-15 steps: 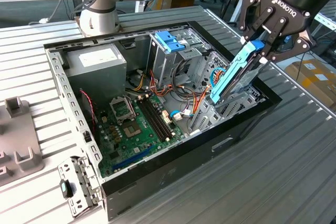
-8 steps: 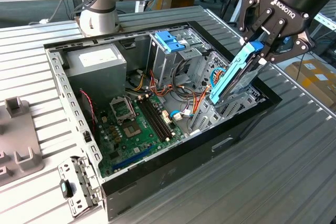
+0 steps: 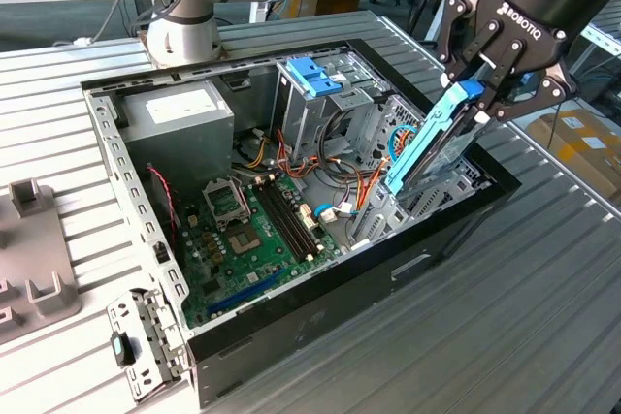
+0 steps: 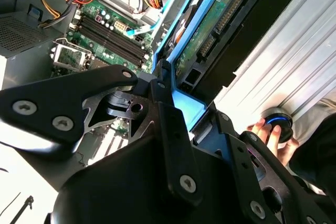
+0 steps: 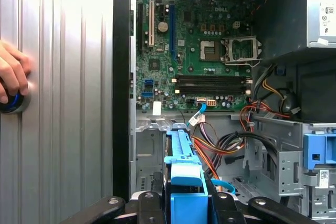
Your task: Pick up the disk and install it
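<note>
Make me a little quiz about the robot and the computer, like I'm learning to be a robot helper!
1. True or false: the end effector is shut on the disk.
2. The disk is: A) lying flat on the table; B) held tilted over the open computer case; C) resting on the power supply.
3. Fill in: the disk's rails are coloured ____.

Key: 1 true; 2 B; 3 blue.
</note>
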You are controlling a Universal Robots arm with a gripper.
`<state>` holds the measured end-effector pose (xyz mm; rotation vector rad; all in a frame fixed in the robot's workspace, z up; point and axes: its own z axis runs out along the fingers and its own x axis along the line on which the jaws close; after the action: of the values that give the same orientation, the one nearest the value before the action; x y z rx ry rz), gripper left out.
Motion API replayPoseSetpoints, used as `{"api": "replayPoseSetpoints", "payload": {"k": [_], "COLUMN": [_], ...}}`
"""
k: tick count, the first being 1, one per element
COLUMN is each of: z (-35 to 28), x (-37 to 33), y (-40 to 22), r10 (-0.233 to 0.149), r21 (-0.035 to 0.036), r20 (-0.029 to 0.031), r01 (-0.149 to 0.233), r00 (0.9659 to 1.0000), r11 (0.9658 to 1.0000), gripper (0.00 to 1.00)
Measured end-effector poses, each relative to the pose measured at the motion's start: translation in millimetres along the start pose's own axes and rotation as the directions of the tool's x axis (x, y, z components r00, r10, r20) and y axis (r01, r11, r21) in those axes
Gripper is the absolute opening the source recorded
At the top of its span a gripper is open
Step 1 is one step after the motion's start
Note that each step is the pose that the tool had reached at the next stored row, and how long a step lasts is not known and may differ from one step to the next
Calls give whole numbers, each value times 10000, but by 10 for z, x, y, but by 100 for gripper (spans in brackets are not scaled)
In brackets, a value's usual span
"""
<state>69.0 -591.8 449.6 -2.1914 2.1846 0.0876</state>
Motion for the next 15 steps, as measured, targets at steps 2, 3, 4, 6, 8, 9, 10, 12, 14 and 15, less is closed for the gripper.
{"api": "replayPoseSetpoints", "payload": {"k": [2, 3, 4, 6, 8, 9, 10, 12, 14, 15], "z": [10, 14, 18, 28, 38, 42, 49, 65, 90, 100], "x": [0, -1, -4, -11, -16, -17, -17, -18, -18, -19], "y": [0, 0, 0, 0, 0, 0, 0, -1, -1, -1], "r10": [-2, -3, -3, -4, -6, -6, -6, -6, -7, -7], "r21": [0, 0, 0, 0, -1, 0, 0, 0, 0, 0], "r20": [4, 7, 6, 7, 7, 8, 8, 7, 7, 7], "r01": [2, 3, 3, 4, 6, 6, 6, 6, 7, 7], "r00": [10000, 10000, 10000, 10000, 10000, 10000, 10000, 10000, 10000, 10000], "r11": [10000, 10000, 10000, 10000, 10000, 10000, 10000, 10000, 10000, 10000], "gripper": [37, 37, 37, 37, 37, 37, 37, 37, 37, 37]}}
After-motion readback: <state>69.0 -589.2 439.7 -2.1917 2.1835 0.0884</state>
